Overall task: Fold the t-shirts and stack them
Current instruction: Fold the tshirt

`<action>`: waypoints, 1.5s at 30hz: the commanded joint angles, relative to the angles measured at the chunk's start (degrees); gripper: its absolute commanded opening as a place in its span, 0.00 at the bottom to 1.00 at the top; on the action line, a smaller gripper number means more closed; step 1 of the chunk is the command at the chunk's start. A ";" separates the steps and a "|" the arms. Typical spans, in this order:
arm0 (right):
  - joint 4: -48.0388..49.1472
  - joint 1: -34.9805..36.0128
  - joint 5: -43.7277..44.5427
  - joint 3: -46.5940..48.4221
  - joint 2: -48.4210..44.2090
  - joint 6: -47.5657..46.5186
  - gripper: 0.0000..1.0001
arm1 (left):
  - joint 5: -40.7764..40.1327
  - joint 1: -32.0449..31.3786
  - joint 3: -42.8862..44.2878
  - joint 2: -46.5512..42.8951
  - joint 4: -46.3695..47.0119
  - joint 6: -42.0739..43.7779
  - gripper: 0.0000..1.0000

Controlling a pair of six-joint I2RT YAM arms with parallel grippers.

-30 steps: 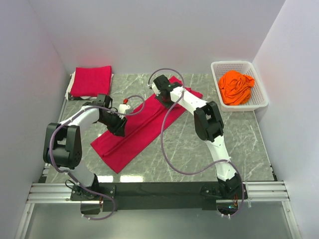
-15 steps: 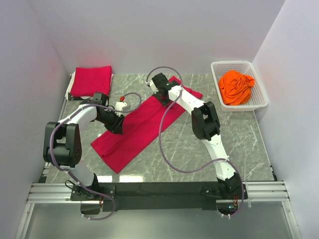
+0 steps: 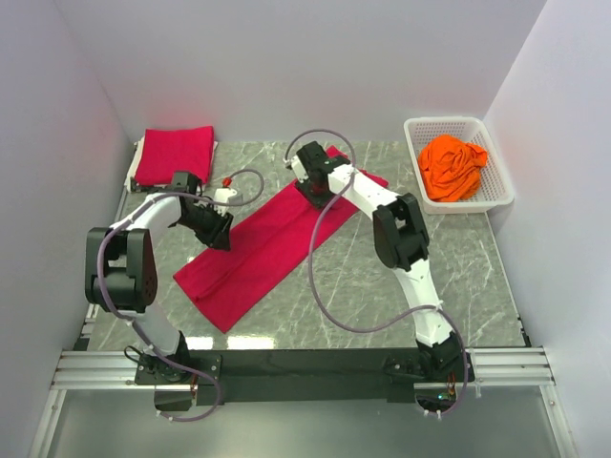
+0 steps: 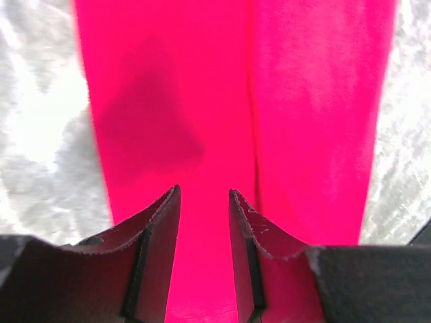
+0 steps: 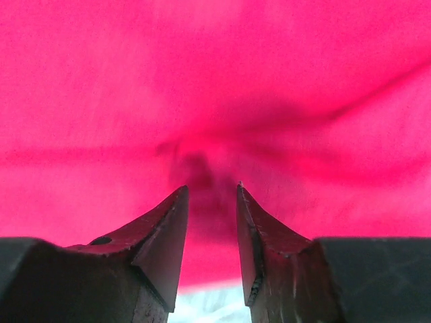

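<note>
A crimson t-shirt (image 3: 267,250), folded into a long strip, lies diagonally across the marble table. My left gripper (image 3: 218,236) hovers over the strip's left edge. In the left wrist view that gripper (image 4: 205,194) is open, with only the flat red cloth (image 4: 303,101) under the gap. My right gripper (image 3: 316,191) is over the strip's far end. In the right wrist view it (image 5: 211,188) is open just above creased red cloth (image 5: 215,81), holding nothing. Another folded crimson t-shirt (image 3: 175,155) rests at the back left. An orange t-shirt (image 3: 452,167) lies bunched in the basket.
The white lattice basket (image 3: 501,186) stands at the back right, against the right wall. White walls close in the left, back and right sides. Bare marble (image 3: 458,277) shows to the right of the strip, and both arms' cables loop above the table.
My right gripper shut on the far end of the strip, then opened and let it go. My left gripper drew back a little toward the upper left. The strip now lies flatter.
</note>
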 commanded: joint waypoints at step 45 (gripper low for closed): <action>0.40 -11.82 -8.61 -0.39 -10.18 14.15 0.20 | 0.76 -16.11 3.59 -0.08 -7.54 5.53 0.34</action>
